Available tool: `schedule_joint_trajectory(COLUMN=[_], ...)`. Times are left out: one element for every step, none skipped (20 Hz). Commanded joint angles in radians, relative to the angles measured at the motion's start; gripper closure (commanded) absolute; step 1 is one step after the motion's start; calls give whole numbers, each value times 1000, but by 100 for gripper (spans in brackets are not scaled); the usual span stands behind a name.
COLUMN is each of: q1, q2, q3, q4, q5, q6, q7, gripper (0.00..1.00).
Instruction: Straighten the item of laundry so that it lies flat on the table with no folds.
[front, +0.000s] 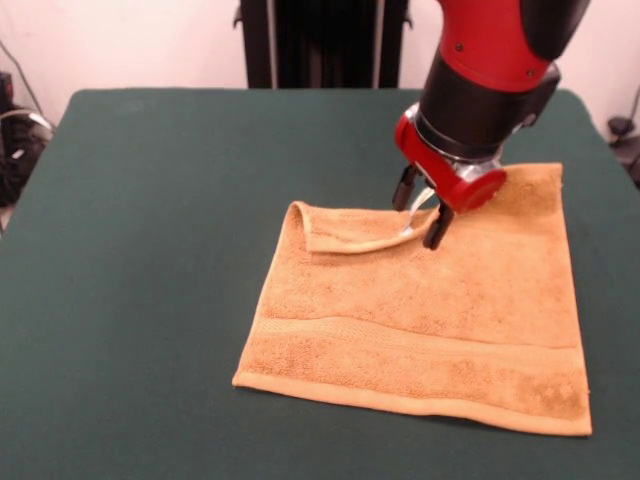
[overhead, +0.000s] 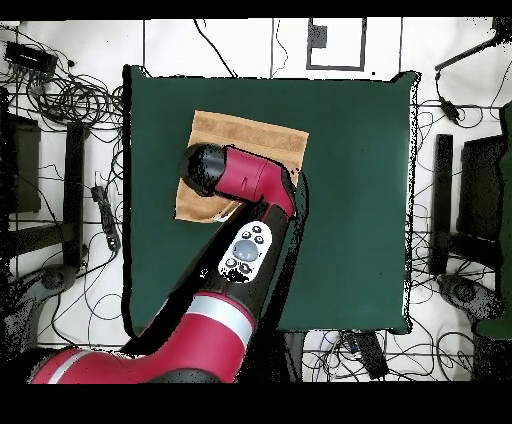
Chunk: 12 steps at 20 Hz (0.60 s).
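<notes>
Unfolding step: the tool (front: 424, 218) is open at the turned-over edge of the towel (front: 420, 320). Next, draw that flap toward the counter's (front: 150, 250) far edge.

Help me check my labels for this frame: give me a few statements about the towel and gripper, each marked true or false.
1. The towel lies fully flat. False: its far edge is folded over towards the middle.
2. The gripper is at the folded flap. True.
3. The towel hangs over the edge of the table. False: it lies wholly on the green cloth.
4. A woven band runs along the towel's near side in the front view. True.
</notes>
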Motion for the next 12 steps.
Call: schedule_joint_trajectory(q1=[27, 29, 30, 31, 31, 30, 30, 30, 30, 30, 30, 31], q2=[-15, -15, -15, -14, -13, -15, -17, -18, -19, -18, -17, -14], q3=[37, 38, 42, 45, 47, 51, 54, 54, 57, 60, 61, 61], q4=[51, 52, 57, 63, 67, 71, 77, 79, 85, 86, 87, 87], q5=[26, 29, 32, 34, 35, 36, 38, 37, 39, 40, 41, 42], q6=[99, 97, 90, 78, 69, 65, 57, 53, 41, 31, 25, 24], q7=[263, 269, 272, 274, 276, 274, 274, 274, 274, 273, 274, 279], gripper=[0, 0, 0, 0, 0, 0, 0, 0, 0, 0, 0, 0])
